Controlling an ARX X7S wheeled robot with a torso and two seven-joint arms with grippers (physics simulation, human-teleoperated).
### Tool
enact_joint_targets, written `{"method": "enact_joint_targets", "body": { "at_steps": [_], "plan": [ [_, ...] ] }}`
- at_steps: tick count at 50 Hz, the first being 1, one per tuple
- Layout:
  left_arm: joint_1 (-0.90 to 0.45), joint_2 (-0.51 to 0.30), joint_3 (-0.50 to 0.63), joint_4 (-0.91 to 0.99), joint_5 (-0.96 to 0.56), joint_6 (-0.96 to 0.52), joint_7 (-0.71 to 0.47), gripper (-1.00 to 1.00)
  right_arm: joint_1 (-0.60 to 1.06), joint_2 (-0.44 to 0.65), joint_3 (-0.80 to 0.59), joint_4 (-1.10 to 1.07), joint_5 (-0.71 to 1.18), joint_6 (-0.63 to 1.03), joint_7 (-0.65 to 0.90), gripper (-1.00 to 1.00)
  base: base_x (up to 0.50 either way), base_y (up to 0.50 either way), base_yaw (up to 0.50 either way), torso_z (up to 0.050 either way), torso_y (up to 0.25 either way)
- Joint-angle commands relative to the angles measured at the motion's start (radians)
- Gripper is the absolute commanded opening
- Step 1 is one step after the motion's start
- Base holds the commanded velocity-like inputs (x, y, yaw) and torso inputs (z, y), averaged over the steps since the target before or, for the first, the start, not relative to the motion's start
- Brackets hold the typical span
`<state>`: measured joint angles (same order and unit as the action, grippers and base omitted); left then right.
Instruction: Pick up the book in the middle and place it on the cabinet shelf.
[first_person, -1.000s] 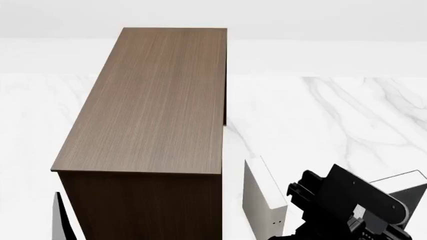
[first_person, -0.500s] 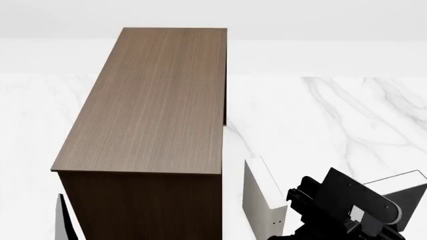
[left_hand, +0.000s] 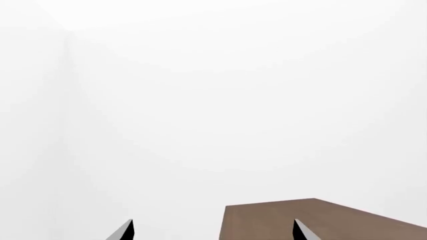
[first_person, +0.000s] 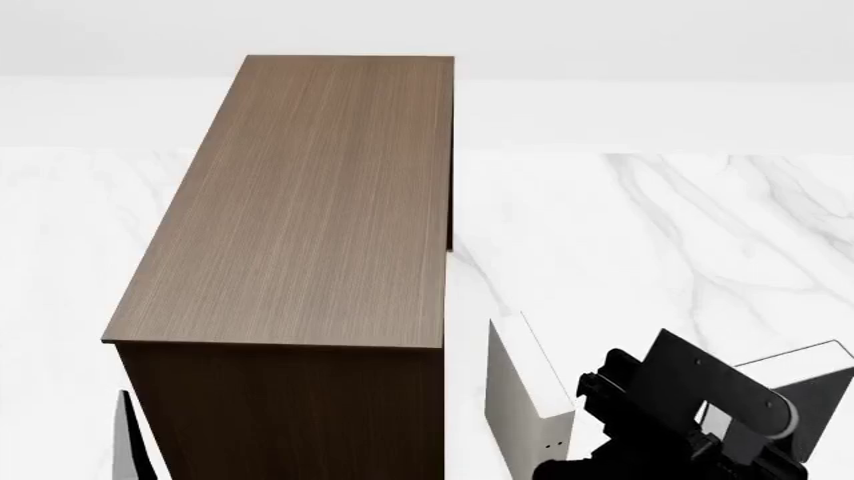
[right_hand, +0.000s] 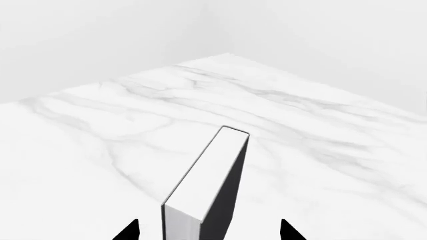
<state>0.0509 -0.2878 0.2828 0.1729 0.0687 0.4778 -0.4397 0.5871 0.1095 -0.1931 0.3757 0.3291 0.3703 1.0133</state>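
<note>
The grey book (right_hand: 207, 175) stands upright on the marble, white page edges up and charcoal cover to one side. My right gripper (right_hand: 208, 231) is open, one fingertip on each side of the book's near end, not touching it. In the head view the book (first_person: 817, 360) shows partly behind my right arm's black wrist (first_person: 694, 410). The dark brown cabinet shelf (first_person: 314, 200) stands to the left with a bare flat top. My left gripper (left_hand: 213, 232) is open and empty, level with a corner of the cabinet top (left_hand: 320, 220).
A pale off-white book with small dots (first_person: 527, 390) stands upright between the cabinet and my right arm. The white marble table (first_person: 667, 220) stretches beyond. A white and black sliver (first_person: 127, 440) shows at the cabinet's lower left; I cannot tell what it is.
My right wrist has shifted and tilted slightly above the grey book. The cabinet and the books have not moved.
</note>
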Motion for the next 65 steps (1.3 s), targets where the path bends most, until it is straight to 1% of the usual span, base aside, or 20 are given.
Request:
{"method": "enact_joint_targets", "body": {
  "at_steps": [1, 16, 36, 52, 65],
  "plan": [
    [0.002, 0.015, -0.02, -0.002, 0.014, 0.002, 0.017, 1.0, 0.02, -0.023, 0.011, 0.076, -0.016, -0.04, -0.031, 1.0, 0.0, 0.0, 0.0, 0.0, 0.0],
    [-0.001, 0.011, -0.014, -0.001, 0.013, -0.002, 0.012, 1.0, 0.046, -0.025, 0.003, 0.176, -0.012, -0.098, -0.044, 1.0, 0.0, 0.0, 0.0, 0.0, 0.0],
    [-0.003, 0.005, -0.008, 0.004, 0.01, -0.016, 0.004, 1.0, 0.104, -0.034, -0.009, 0.359, -0.014, -0.2, -0.068, 1.0, 0.0, 0.0, 0.0, 0.0, 0.0],
    [-0.005, 0.0, 0.0, -0.004, 0.005, -0.014, 0.001, 1.0, 0.17, -0.05, -0.018, 0.558, -0.021, -0.31, -0.091, 1.0, 0.0, 0.0, 0.0, 0.0, 0.0],
    [-0.005, -0.004, 0.008, -0.008, 0.006, -0.012, -0.001, 1.0, 0.242, -0.066, -0.023, 0.76, -0.024, -0.421, -0.115, 1.0, 0.0, 0.0, 0.0, 0.0, 0.0]
  ]
}}
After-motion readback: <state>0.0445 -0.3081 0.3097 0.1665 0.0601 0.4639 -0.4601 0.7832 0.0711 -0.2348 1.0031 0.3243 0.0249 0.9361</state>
